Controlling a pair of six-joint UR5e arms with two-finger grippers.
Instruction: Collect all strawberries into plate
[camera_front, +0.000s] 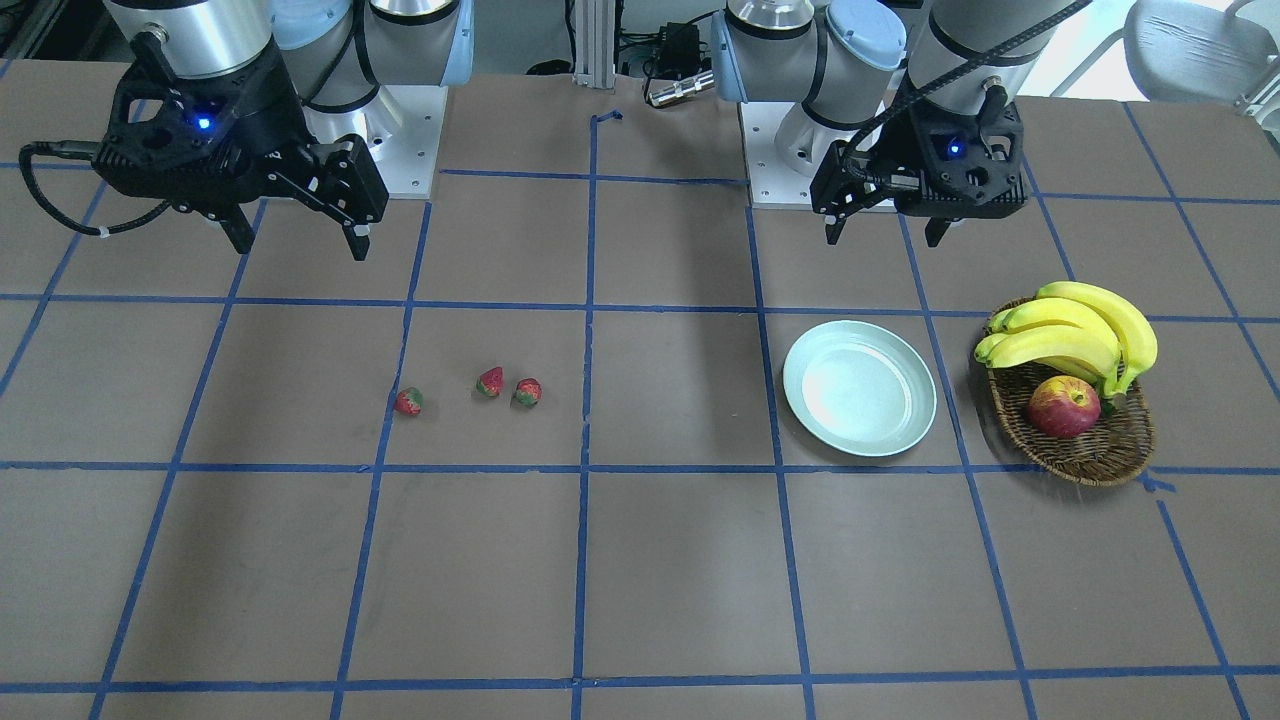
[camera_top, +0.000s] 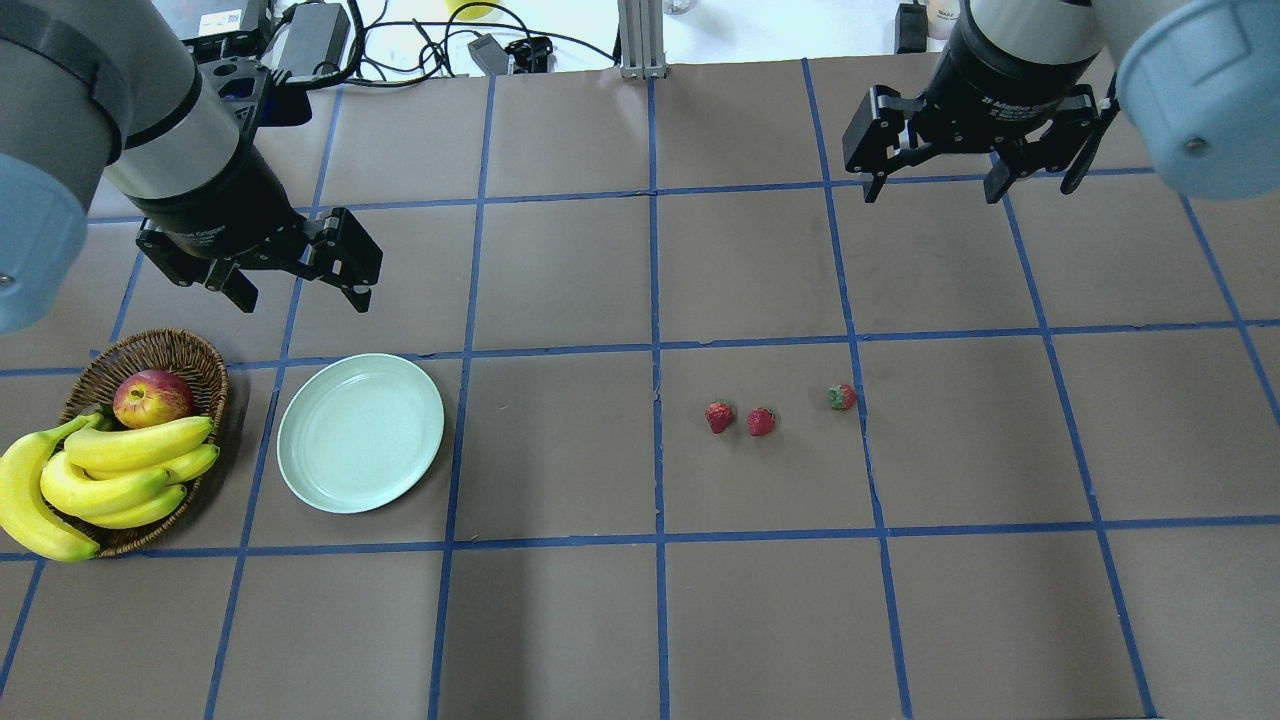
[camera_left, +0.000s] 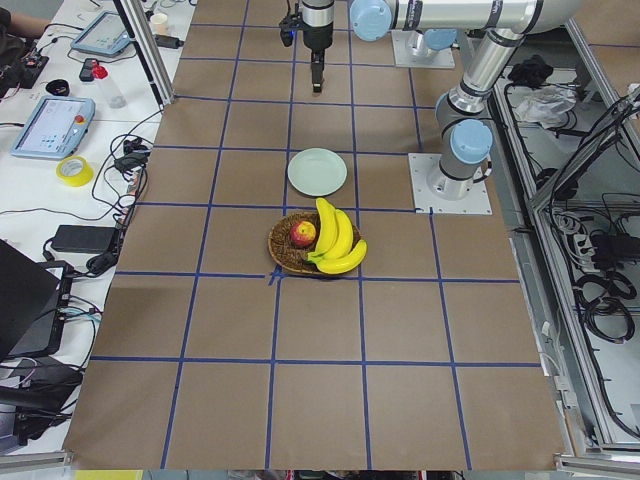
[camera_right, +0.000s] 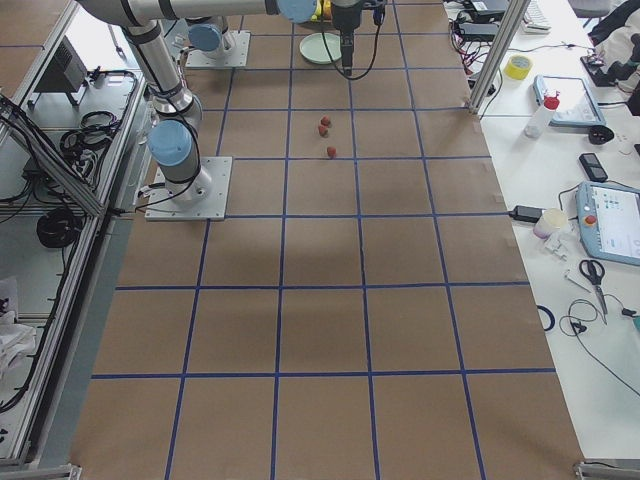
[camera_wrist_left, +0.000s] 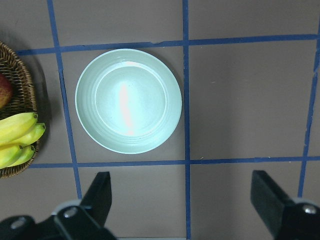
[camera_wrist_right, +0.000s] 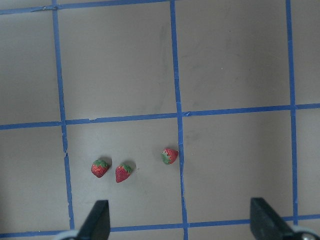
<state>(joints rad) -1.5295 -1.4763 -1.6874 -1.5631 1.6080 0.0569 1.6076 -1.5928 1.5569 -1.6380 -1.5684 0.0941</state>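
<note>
The wicker basket (camera_top: 205, 365) at the table's (camera_top: 560, 620) left edge is holding an apple (camera_top: 152, 397) and bananas (camera_top: 120, 465). Just beside it, the plate (camera_top: 360, 433) is lying bare. The three strawberries (camera_top: 761, 421) are resting on the table nearer its right edge, well apart from the plate. The left gripper (camera_top: 302, 298) and right gripper (camera_top: 933, 192) are hanging wide open, gripping nothing.

**Cropped and unresolved items**
The left wrist view crops the basket (camera_wrist_left: 25, 100), apple (camera_wrist_left: 4, 92) and bananas (camera_wrist_left: 17, 132) at its edge; the wrist views show only the finger ends of the left pincer (camera_wrist_left: 180, 177) and right pincer (camera_wrist_right: 180, 201). From the right side, we cannot resolve detail on the strawberries (camera_right: 324, 123).
</note>
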